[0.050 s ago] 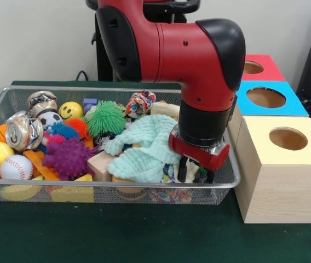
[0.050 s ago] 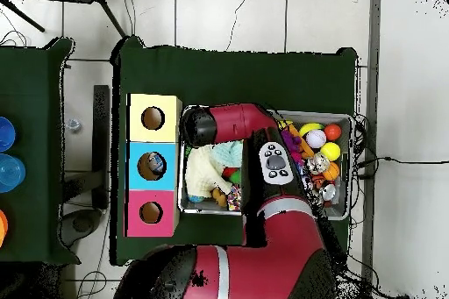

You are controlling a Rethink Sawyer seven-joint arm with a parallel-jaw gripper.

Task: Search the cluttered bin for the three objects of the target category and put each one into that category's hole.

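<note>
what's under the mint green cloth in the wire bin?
The mint green cloth drapes over a pale wooden block, whose corner pokes out on its left. Whatever else lies beneath is covered.

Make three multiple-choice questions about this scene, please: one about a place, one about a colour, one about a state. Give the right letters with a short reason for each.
1. Where is the end effector?
A. Over the red box
B. Low in the wire bin, at its end beside the boxes
C. Above the baseball

2. What colour is the top of the middle box?
A. Blue
B. Green
C. White

3. What does the yellow box's hole show?
A. A ball sticking out
B. A cloth hanging from it
C. An open hole with nothing seen in it

Answers:
1 B: in the front view it is down among the items next to the mint cloth, inside the wire bin.
2 A: its top is blue, between the red box and the yellow one.
3 C: both views show only a dark hole.
</note>
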